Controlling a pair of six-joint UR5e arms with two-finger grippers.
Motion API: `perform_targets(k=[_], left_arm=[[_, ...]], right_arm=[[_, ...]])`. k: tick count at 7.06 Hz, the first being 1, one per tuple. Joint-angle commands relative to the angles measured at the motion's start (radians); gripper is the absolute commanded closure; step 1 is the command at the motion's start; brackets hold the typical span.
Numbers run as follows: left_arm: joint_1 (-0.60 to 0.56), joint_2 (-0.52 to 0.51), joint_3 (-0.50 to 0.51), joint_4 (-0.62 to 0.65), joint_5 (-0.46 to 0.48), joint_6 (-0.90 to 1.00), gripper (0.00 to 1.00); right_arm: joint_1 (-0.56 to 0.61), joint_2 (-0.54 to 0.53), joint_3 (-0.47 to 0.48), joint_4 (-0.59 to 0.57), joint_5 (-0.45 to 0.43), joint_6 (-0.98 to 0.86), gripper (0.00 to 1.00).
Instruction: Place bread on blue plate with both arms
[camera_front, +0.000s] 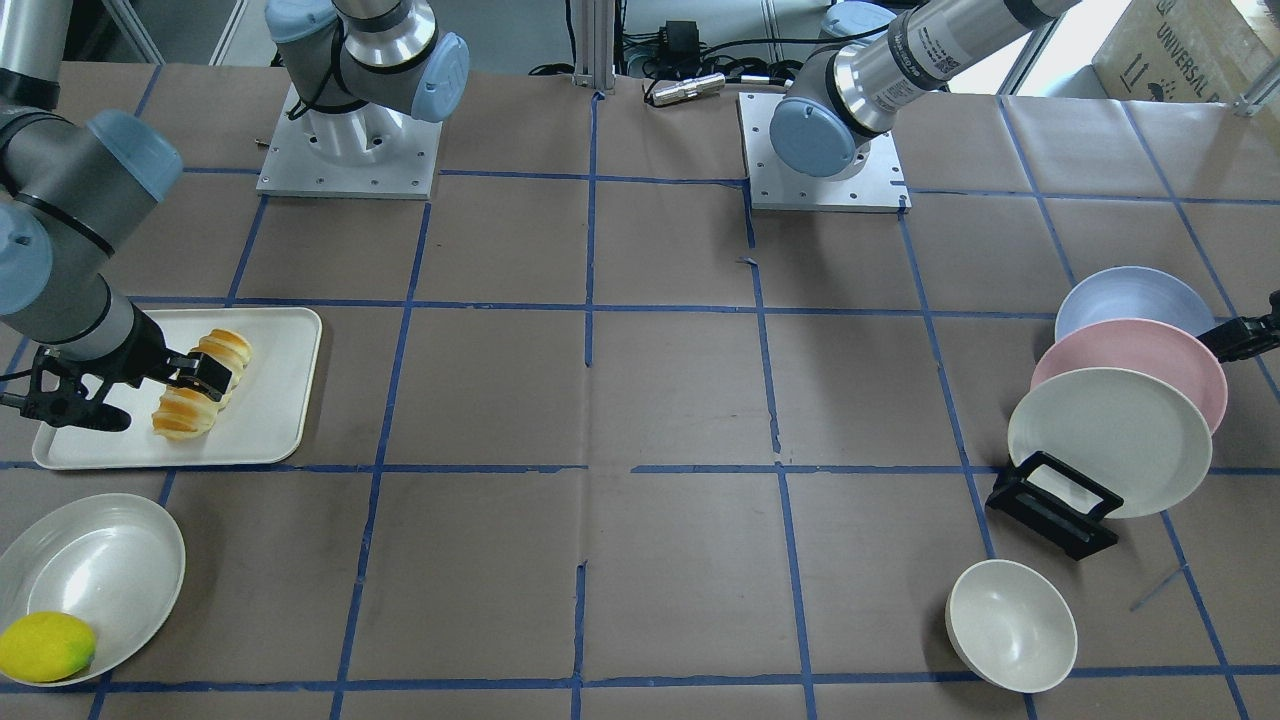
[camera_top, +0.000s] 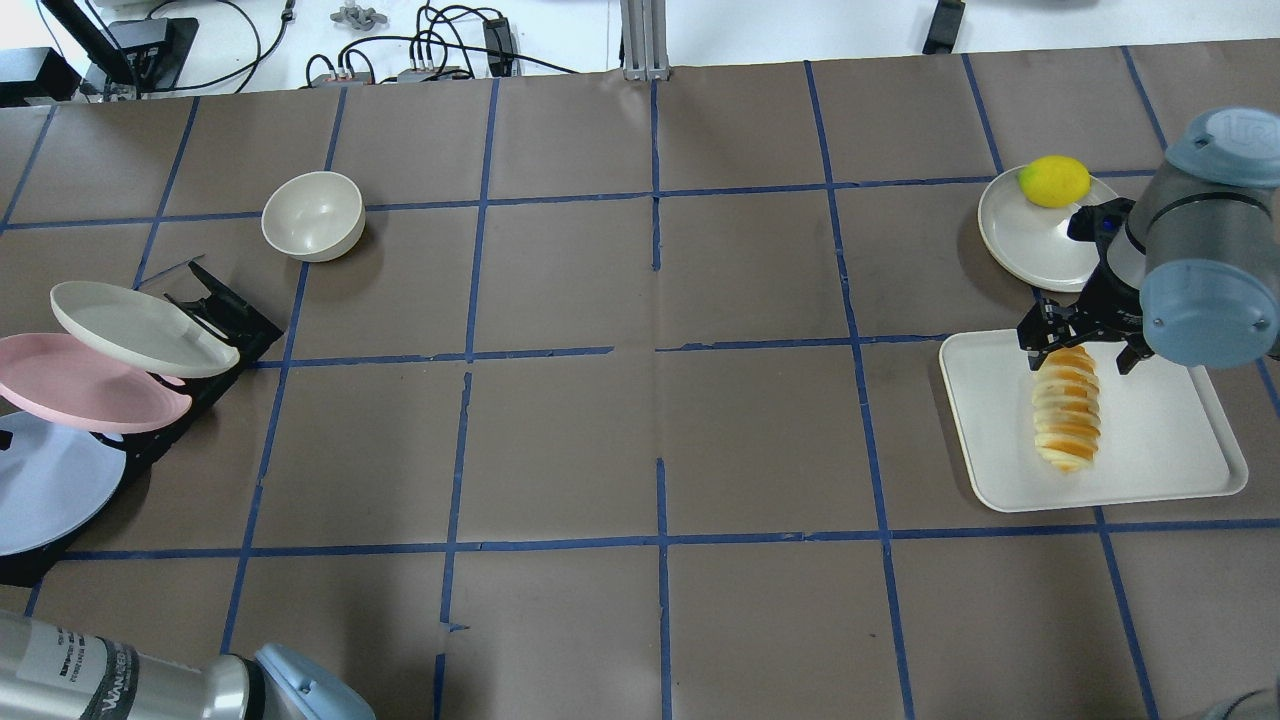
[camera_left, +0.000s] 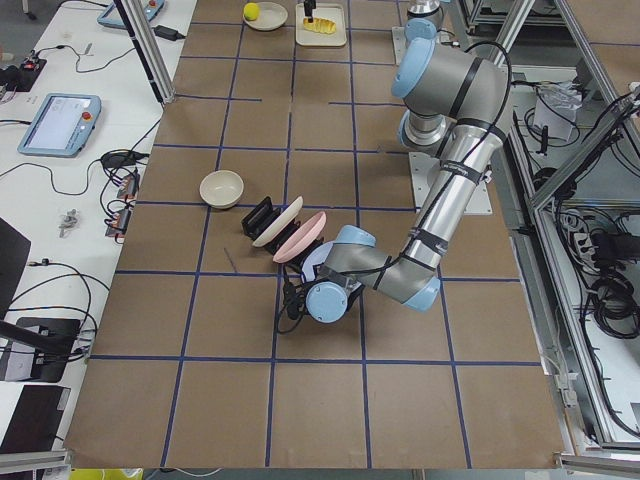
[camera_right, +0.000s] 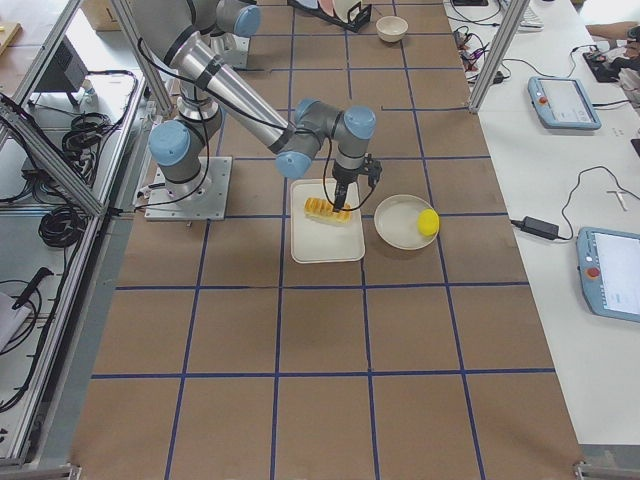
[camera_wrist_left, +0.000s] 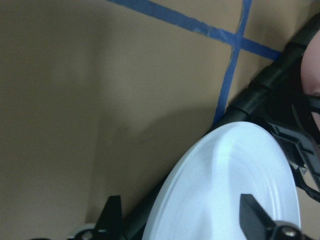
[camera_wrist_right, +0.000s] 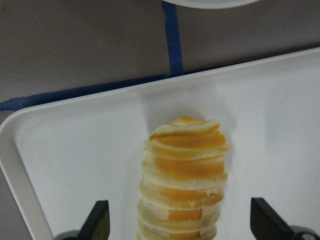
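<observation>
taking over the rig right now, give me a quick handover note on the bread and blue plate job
Right gripper: open, fingers either side of the ridged golden-orange and cream bread roll, not shut on it.
Left gripper: open at the rim of the round pale blue plate, not gripping it.
Bread lies flat on the white rectangular tray. The blue plate leans at the robot-side end of the black plate rack, next to the round pink plate.
Done: both grippers lined up; nothing lifted yet.
Left: grasp both, get the plate out and flat, put the bread on it.
</observation>
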Motion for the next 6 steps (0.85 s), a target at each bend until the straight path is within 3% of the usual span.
perform_targets(k=[1, 6], left_arm=[[0.008, 0.004, 0.005, -0.007, 0.000, 0.000, 0.98], [0.013, 0.064, 0.035, -0.119, 0.006, -0.003, 0.99]], right_arm=[[-0.005, 0.008, 0.020, 0.006, -0.007, -0.001, 0.02], [-0.009, 0.073, 0.042, -0.063, -0.005, -0.004, 0.03]])
